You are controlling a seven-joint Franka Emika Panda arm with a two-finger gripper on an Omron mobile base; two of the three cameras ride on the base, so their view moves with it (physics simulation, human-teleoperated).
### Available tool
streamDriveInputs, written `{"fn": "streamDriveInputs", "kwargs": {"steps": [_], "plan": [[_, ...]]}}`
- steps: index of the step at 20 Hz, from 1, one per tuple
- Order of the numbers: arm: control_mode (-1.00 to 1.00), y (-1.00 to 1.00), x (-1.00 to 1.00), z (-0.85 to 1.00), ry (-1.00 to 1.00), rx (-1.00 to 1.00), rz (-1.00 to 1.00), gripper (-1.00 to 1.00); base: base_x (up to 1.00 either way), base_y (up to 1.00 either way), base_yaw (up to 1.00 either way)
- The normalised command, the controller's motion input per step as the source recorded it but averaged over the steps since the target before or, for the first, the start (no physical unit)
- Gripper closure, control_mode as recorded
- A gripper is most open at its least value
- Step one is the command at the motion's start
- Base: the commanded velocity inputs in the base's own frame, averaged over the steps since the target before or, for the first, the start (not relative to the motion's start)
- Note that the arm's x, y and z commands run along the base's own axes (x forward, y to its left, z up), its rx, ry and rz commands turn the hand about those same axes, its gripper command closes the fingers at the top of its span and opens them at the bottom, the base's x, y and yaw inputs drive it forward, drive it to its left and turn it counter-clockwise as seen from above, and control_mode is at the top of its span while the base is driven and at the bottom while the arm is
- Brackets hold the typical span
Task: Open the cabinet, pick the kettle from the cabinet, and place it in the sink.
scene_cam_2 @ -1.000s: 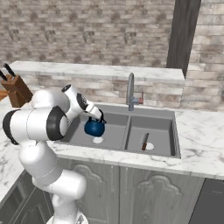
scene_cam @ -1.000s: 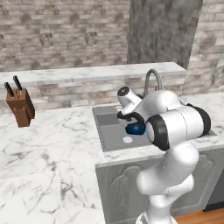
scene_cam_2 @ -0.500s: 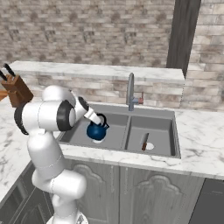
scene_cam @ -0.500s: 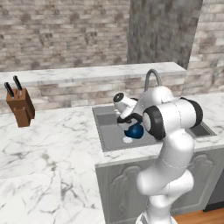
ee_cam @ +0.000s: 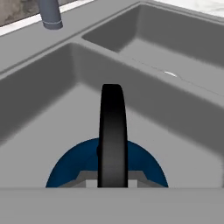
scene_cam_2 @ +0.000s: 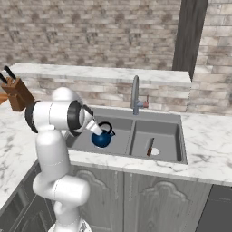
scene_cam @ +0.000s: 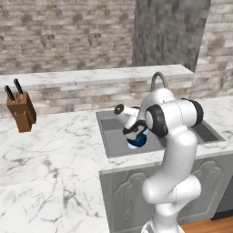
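Note:
The dark-blue kettle (scene_cam: 138,140) (scene_cam_2: 100,139) (ee_cam: 65,169) hangs low inside the left basin of the grey sink (scene_cam: 112,131) (scene_cam_2: 164,130) (ee_cam: 39,109). My gripper (scene_cam: 134,132) (scene_cam_2: 97,129) is shut on the kettle's black loop handle (ee_cam: 112,127). Whether the kettle's bottom touches the basin floor, I cannot tell. The gooseneck faucet (scene_cam: 158,78) (scene_cam_2: 135,92) (ee_cam: 49,13) stands behind the divider between the basins. The cabinet's grey wood-grain panel (scene_cam: 169,32) (scene_cam_2: 190,36) rises above the back ledge at the right.
A brown knife block (scene_cam: 21,112) (scene_cam_2: 15,93) stands on the marble counter to the left. A small brown-handled utensil (scene_cam_2: 149,146) lies in the right basin. A raised marble ledge (scene_cam: 82,77) runs behind the sink. Grey base cabinets (scene_cam_2: 145,199) sit under the counter.
The kettle has sunk a little deeper into the left basin, still in my grip. The arm's elbow has swung up and forward over the counter edge.

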Motion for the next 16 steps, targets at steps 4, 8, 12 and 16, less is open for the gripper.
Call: {"fn": "streamDriveInputs", "kwargs": {"steps": [4, 8, 12, 16], "plan": [[-1.0, 0.0, 0.08, -0.38, -0.15, 0.06, -0.23, 1.0, 0.0, 0.0, 0.0], [-1.0, 0.0, 0.14, -0.32, -0.16, 0.08, -0.22, 1.0, 0.0, 0.0, 0.0], [-1.0, 0.01, 0.18, -0.27, -0.16, 0.09, -0.21, 1.0, 0.0, 0.0, 0.0], [-1.0, 0.06, 0.17, -0.26, -0.13, 0.07, -0.23, 1.0, 0.0, 0.0, 0.0]]}}
